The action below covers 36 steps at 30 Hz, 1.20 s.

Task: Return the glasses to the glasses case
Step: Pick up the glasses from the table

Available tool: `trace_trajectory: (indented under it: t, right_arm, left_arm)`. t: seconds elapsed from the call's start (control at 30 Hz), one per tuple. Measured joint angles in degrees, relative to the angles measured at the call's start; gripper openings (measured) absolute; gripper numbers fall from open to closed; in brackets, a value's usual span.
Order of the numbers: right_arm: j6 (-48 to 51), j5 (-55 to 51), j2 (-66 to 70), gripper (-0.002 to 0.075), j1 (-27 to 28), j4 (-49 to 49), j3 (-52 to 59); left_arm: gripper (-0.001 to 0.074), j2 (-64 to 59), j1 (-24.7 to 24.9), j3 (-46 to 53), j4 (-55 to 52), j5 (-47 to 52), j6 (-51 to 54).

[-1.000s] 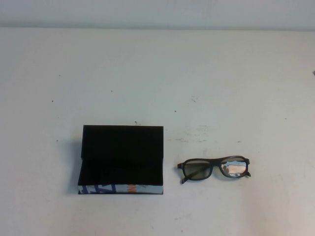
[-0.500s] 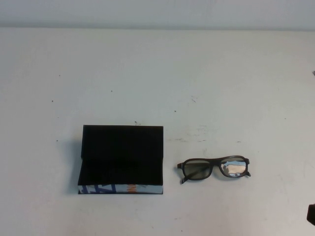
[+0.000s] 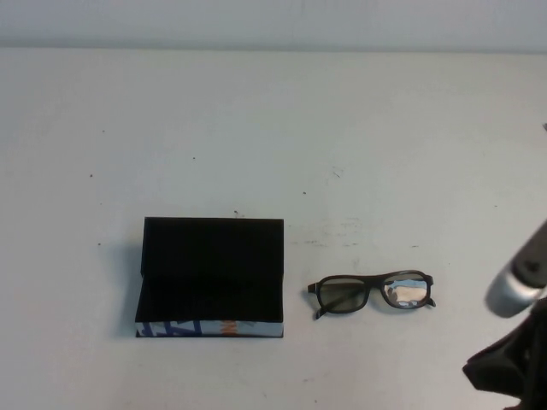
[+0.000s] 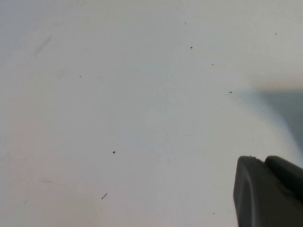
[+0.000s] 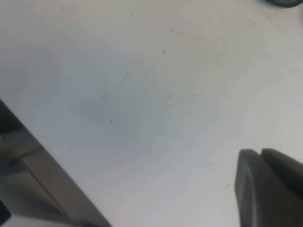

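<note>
1. Glasses case [image 3: 211, 278], lower left of centre in the high view: stands open on the counter [image 3: 273, 128], lid raised behind, black lining bare, printed side toward the bottom of the frame.
2. Glasses [image 3: 372, 293], just right of the case and apart from it: rest on the counter, lenses toward the bottom edge, touched by nothing.
3. Right end effector [image 3: 506, 369], lower right corner of the high view: hangs near the glasses without contact; pressed together.
4. Left end effector [image 4: 267, 191]: appears only in part in the left wrist view, over bare counter; pressed together.
5. Likely hazards:
   - Low, thin frame: may skate across the counter under a shallow or off-centre pinch.
   - A grip on a lens rather than the rim: risks smearing or slipping.
   - Light case: may shift, or drop its lid, if brushed during placement.
6. Differences between views:
   - High view alone shows case and glasses together.
   - Right wrist and high views alone show an edge of the counter.
   - Left wrist view alone shows the left end effector.
</note>
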State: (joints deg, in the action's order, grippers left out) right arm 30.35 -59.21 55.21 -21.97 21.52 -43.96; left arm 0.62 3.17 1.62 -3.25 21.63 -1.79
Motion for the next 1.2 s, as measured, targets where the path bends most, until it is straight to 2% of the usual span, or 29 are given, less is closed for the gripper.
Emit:
trace_trajectory:
  t: [0.1,0.27,0.37,0.47,0.6,0.73,0.8,1.2]
  right_arm:
    - [0.4,0.8,7.0,-0.0011,-6.2,-5.2,-3.1]
    - [6.4,4.1,17.5,-0.001,-10.2,-11.5,-9.4]
    - [14.8,5.0,22.9,0.0013,-10.3,-12.8,-12.6]
    - [23.5,5.8,26.8,0.0068,-10.3,-13.2,-15.0]
    - [32.5,7.5,31.0,0.0186,-10.3,-14.1,-17.4]
    - [35.5,9.0,35.5,0.0329,-10.1,-15.3,-19.7]
    - [36.1,9.5,38.0,0.037,-9.7,-15.8,-20.9]
    - [37.9,9.2,47.7,0.0395,-8.2,-18.4,-28.3]
  left_arm:
    - [0.0,0.0,0.0,0.0,0.0,0.0,0.0]
    - [0.0,0.0,0.0,0.0,0.0,0.0,0.0]
    - [0.0,0.0,0.0,0.0,0.0,0.0,0.0]
    - [0.0,0.0,0.0,0.0,0.0,0.0,0.0]
    - [0.0,0.0,0.0,0.0,-0.1,0.0,0.0]
    - [0.0,0.0,0.0,0.0,-0.1,0.0,0.0]
    - [0.0,0.0,0.0,0.0,-0.2,0.0,0.0]
    - [0.0,0.0,0.0,0.0,-0.2,0.0,0.0]
